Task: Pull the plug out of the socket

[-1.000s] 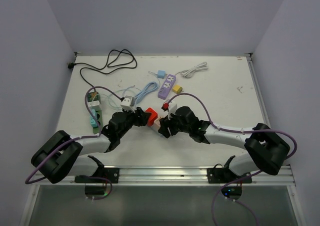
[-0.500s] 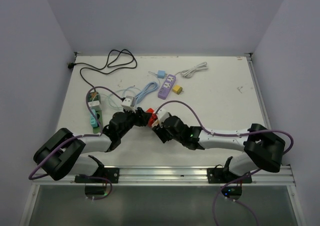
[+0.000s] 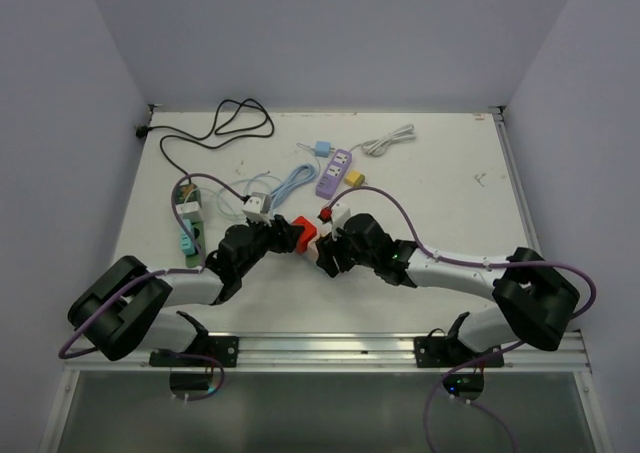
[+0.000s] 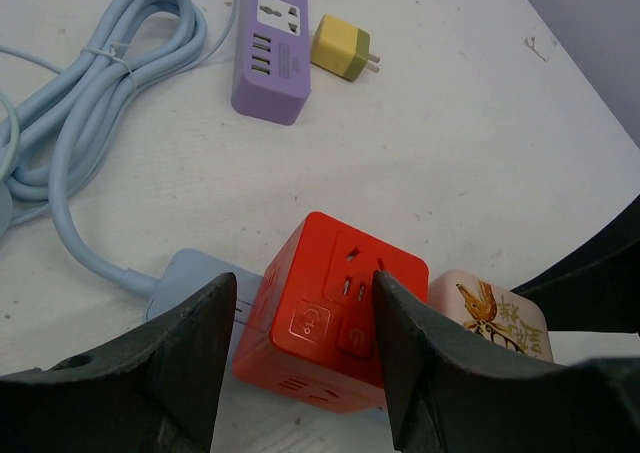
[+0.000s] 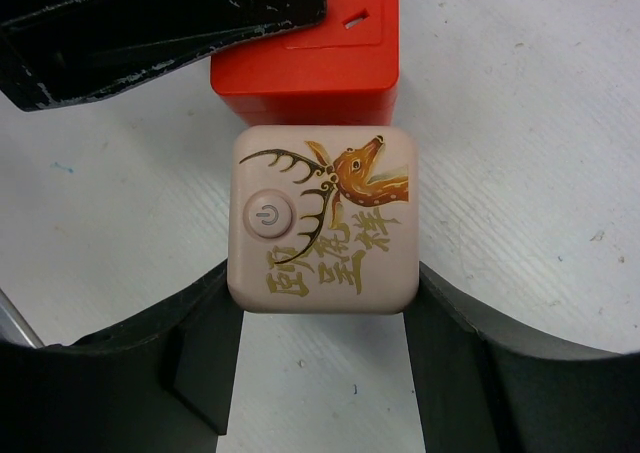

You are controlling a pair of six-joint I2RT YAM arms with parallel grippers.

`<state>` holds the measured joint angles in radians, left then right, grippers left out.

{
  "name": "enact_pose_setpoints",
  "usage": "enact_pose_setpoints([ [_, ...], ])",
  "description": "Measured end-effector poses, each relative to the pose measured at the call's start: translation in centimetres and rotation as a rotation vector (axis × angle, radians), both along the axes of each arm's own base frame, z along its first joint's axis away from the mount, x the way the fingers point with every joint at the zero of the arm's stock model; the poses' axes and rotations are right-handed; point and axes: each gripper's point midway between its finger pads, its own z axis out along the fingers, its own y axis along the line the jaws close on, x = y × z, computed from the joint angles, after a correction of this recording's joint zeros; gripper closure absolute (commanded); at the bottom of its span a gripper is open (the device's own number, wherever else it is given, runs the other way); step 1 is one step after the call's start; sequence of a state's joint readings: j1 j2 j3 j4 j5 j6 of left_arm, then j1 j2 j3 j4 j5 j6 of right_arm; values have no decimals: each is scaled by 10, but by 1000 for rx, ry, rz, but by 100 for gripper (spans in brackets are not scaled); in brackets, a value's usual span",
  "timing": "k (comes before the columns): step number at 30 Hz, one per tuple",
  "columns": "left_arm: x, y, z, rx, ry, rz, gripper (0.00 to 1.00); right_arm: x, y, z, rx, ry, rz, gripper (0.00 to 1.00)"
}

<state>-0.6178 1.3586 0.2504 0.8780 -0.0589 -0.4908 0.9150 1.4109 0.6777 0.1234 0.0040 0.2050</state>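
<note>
A red cube socket (image 4: 335, 323) is held above the white table (image 3: 440, 203), and my left gripper (image 4: 305, 338) is shut on it, one finger on each side. A pink cube plug (image 5: 322, 218) with a gold deer print and a round power button butts against the red cube's (image 5: 305, 68) far face. My right gripper (image 5: 322, 288) is shut on the pink cube's sides. In the top view the two grippers, left (image 3: 290, 235) and right (image 3: 325, 248), meet at mid table with the red cube (image 3: 303, 230) between them. A light blue plug (image 4: 195, 278) lies against the red cube's left side.
A purple power strip (image 3: 335, 172) and a yellow adaptor (image 3: 354, 178) lie behind the grippers. A coiled light blue cable (image 3: 290, 185) and a white cube (image 3: 257, 205) sit to the left. Farther off are a green strip (image 3: 188, 223), a black cable (image 3: 215, 128) and a white cable (image 3: 390, 141).
The right arm swung left half a second ago and has come back to the right. Both grips and the joined cubes look the same.
</note>
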Motion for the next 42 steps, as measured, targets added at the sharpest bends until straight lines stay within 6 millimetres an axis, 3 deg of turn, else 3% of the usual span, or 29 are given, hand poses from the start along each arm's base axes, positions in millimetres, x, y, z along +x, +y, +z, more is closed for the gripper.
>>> enact_pose_setpoints([
  [6, 0, 0, -1, 0, 1, -2, 41, -7, 3, 0, -65, -61, 13, 67],
  [11, -1, -3, -3, -1, 12, -13, 41, -12, 9, 12, -146, -160, 5, 67],
  [15, -2, -4, -4, -3, 14, -17, 41, -9, 16, 29, -155, -216, -13, 65],
  [22, -1, -4, -4, -2, 14, -17, 40, 3, 5, 30, -142, -192, -63, 62],
  [25, -1, -4, -4, -2, 15, -17, 38, 12, -15, 33, -106, -168, -117, 62],
  [31, 1, -3, -5, 7, 22, -4, 30, 36, -82, 27, -18, -91, -302, 57],
  [35, 4, -5, -3, 26, 36, -6, 28, 57, -115, 21, 47, -15, -435, 55],
  [42, 12, -9, 0, 99, 73, -20, 25, 100, -145, 12, 223, 144, -593, 53],
])
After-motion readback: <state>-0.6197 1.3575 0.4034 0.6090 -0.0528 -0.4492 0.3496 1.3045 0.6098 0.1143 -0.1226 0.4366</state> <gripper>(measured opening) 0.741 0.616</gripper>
